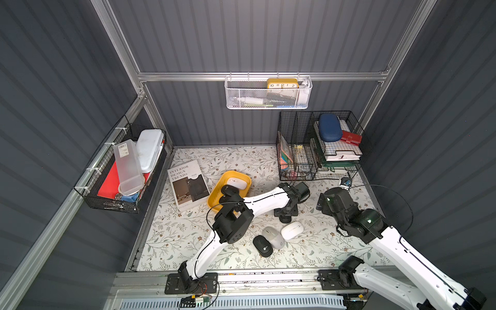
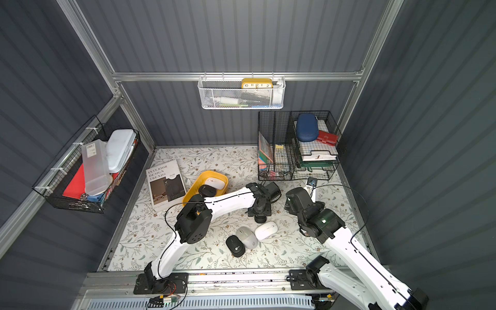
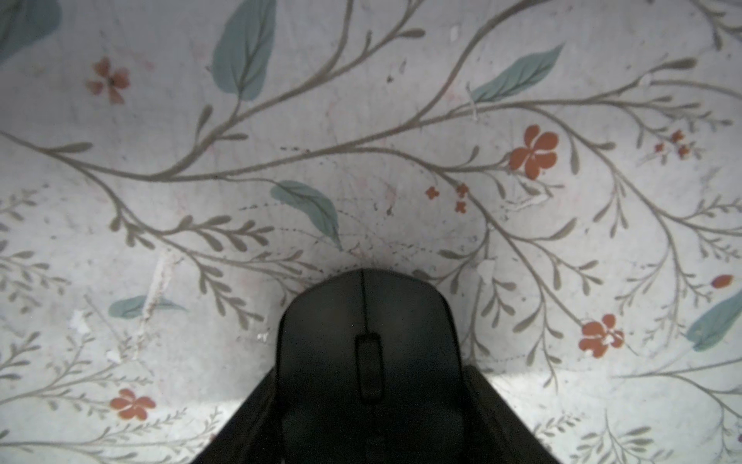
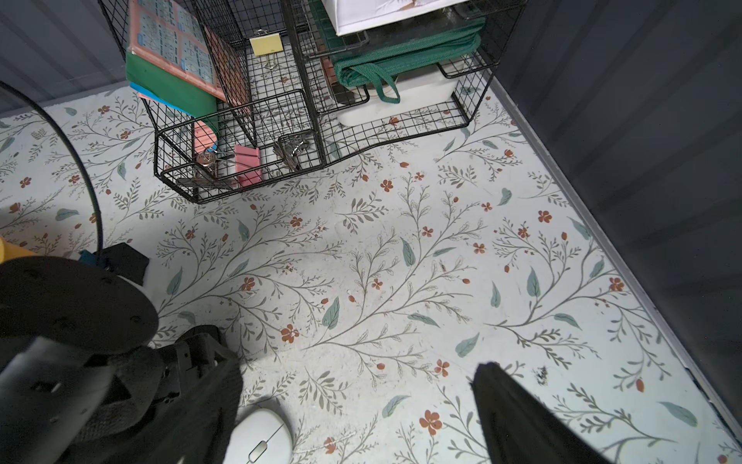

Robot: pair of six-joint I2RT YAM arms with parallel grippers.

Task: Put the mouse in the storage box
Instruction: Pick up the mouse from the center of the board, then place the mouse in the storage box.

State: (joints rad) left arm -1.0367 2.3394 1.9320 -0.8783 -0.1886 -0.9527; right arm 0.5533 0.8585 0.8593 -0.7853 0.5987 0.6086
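My left pincer (image 3: 371, 377) is clamped on the black mouse (image 3: 367, 321), fingers pressed to both its flanks. It looks not yet off the floral table (image 3: 401, 120). Just beside the pincer, on the arm-base side, lie a white mouse (image 1: 292, 230), a grey mouse (image 1: 273, 237) and a second black mouse (image 1: 262, 245). The storage box (image 1: 214, 198) sits farther off to the pincer's left, with two mice inside. The right pincer (image 4: 353, 377) hovers well apart, spread and empty. I judge the grasp is in hand. Next comes a clean lift, then a carry over the box's low wall.
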